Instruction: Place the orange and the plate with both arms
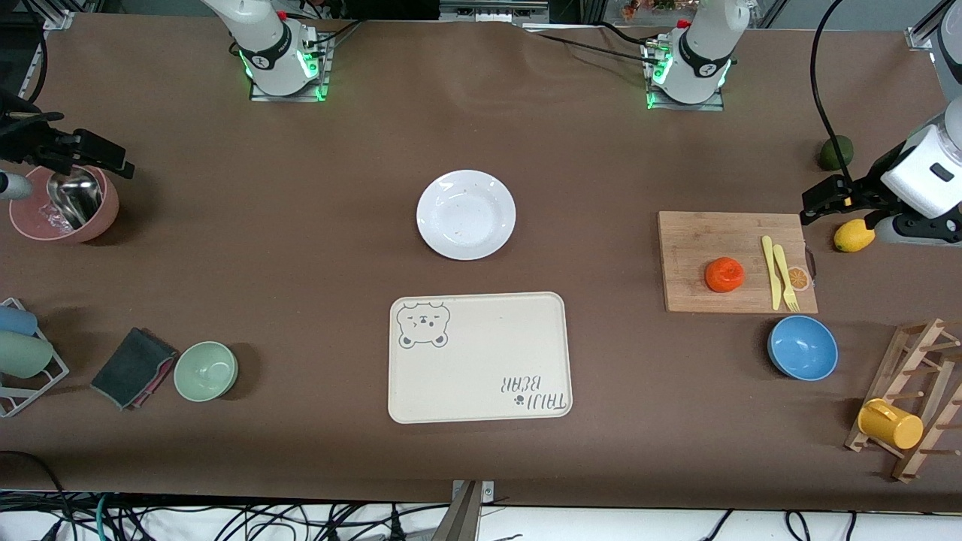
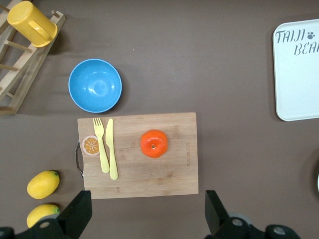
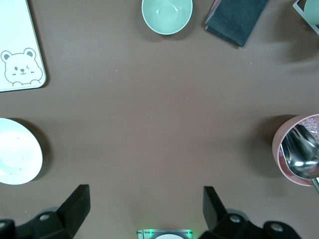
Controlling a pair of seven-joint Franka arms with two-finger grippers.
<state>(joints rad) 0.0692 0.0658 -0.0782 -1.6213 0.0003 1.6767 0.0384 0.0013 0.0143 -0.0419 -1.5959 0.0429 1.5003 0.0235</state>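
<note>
Both sets of jaws stand open and empty. Your left gripper (image 2: 144,219) could nudge the orange (image 1: 724,274) off the cutting board (image 1: 691,293). Your right gripper (image 3: 144,211) could skid the glossy plate (image 1: 466,214).

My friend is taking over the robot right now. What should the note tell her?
Left end effector: open, empty, up over the table's left-arm end beside the lemon.
Right end effector: open, empty, up by the pink bowl.
Orange: on the cutting board.
Plate: on the table, farther from the front camera than the bear tray.
Done: nothing yet. Left: pick up and place both.
</note>
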